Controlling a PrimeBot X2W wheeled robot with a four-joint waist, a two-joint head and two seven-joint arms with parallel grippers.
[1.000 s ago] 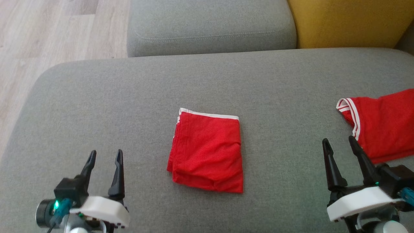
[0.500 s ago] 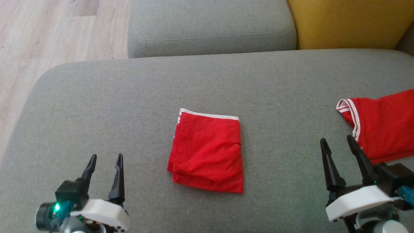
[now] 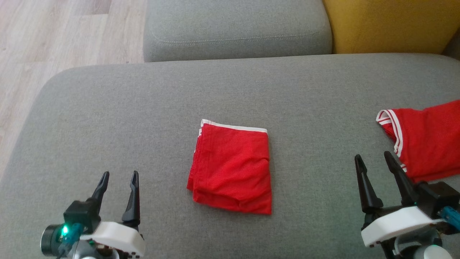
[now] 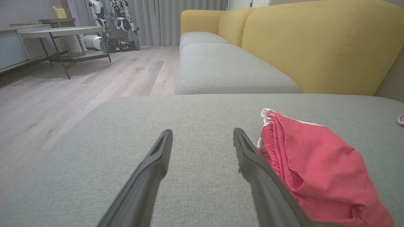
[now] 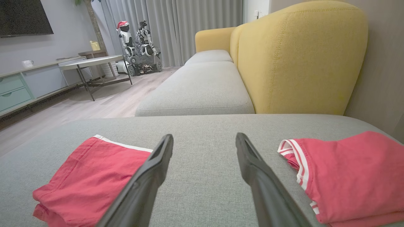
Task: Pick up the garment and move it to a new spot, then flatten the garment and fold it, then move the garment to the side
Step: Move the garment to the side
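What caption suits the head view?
Folded red garment centred on the grey cushion, open left gripper and right gripper flanking it, second red garment at right.

Nothing can be read: the garment (image 3: 231, 169), the second red garment (image 3: 427, 144) and the sofa (image 3: 143, 108) show no legible text, label or number.

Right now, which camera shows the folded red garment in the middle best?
Head view: the folded garment lies whole, unobstructed, on the grey cushion. Both wrist views see it obliquely, its near part cropped.
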